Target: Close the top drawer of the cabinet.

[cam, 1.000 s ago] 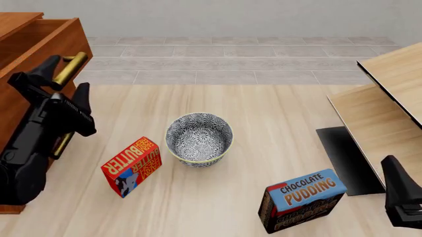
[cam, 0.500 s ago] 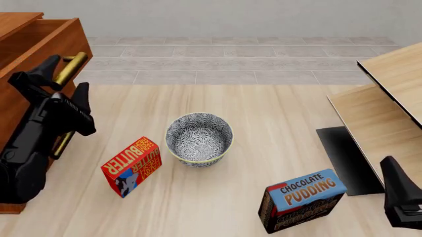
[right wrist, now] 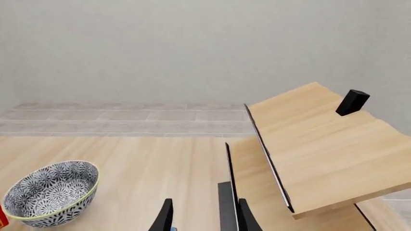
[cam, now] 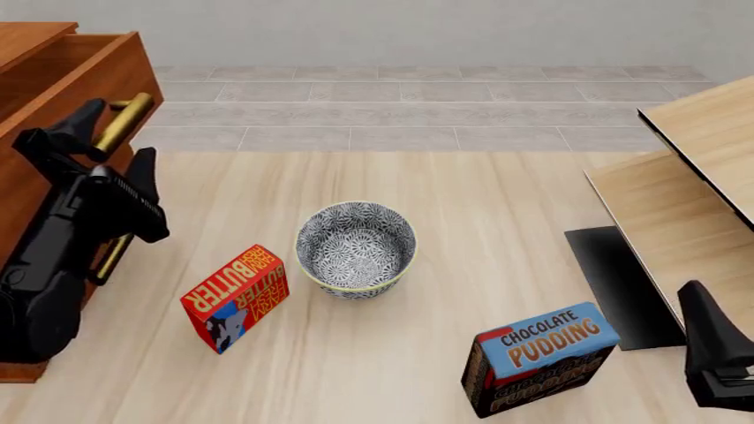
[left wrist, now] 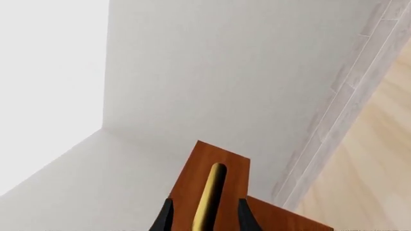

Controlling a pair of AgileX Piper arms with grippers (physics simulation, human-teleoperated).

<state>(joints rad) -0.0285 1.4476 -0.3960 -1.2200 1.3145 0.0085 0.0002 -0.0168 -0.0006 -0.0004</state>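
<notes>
The reddish-brown cabinet (cam: 21,40) stands at the far left of the front view. Its top drawer (cam: 73,87) is pulled out, and its brass bar handle (cam: 127,119) points toward the table. My left gripper (cam: 113,146) is open, with one finger on each side of the handle. The left wrist view shows the handle (left wrist: 209,198) between the two fingers (left wrist: 165,217), in front of the drawer front (left wrist: 222,159). My right gripper (cam: 714,349) is open and empty at the bottom right, and it also shows in the right wrist view (right wrist: 203,217).
A patterned bowl (cam: 355,247) sits mid-table, with a red butter box (cam: 236,298) to its front left and a chocolate pudding box (cam: 536,356) to its front right. Tilted pale wooden panels (cam: 689,199) and a dark sheet (cam: 619,284) stand at the right. A lower brass handle (cam: 112,256) shows beside my left arm.
My left gripper has crept slightly left toward the cabinet, still astride the handle. The drawer has moved slightly inward too. The right gripper has sunk a touch.
</notes>
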